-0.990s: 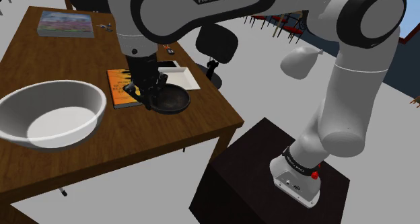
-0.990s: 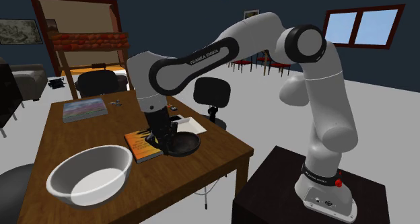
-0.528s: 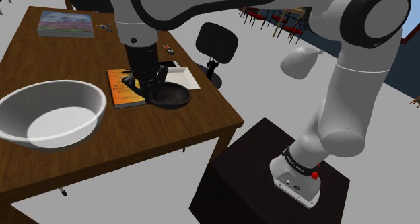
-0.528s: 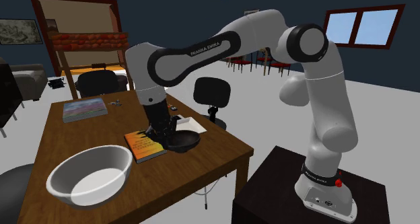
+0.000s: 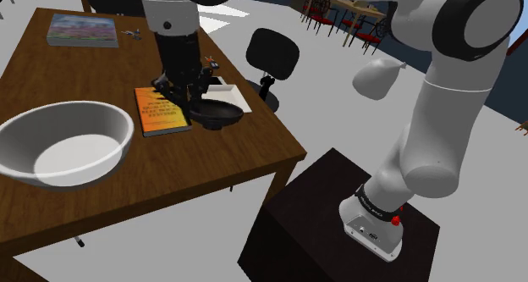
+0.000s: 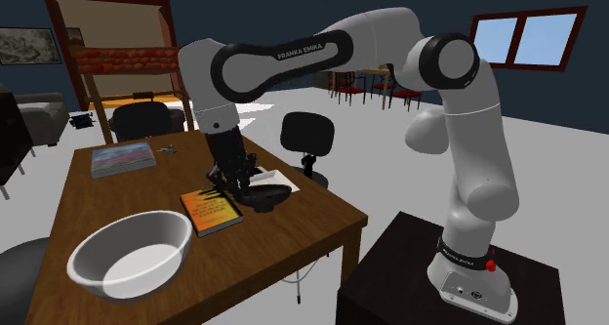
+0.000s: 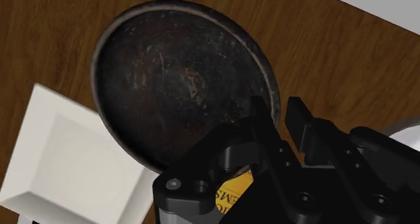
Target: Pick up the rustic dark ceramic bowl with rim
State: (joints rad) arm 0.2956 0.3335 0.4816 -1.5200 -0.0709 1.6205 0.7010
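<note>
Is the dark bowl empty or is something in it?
Empty: the dark bowl shows a bare inside in the wrist view; the gripper grips its rim.

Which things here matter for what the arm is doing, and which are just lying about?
In the job: dark bowl, gripper clasping its rim.
Just lying about: large white bowl, orange book, white tray, colourful book, office chair.

My arm [image 6: 480, 182] is rounded glossy white shells with dark bands at the joints, one lettered FRANKA EMIKA in white. My white base [image 5: 365, 229] carries a small red button [image 5: 395, 219]. My pincer [image 7: 277, 114] is blocky, all black, with round screw holes.
</note>
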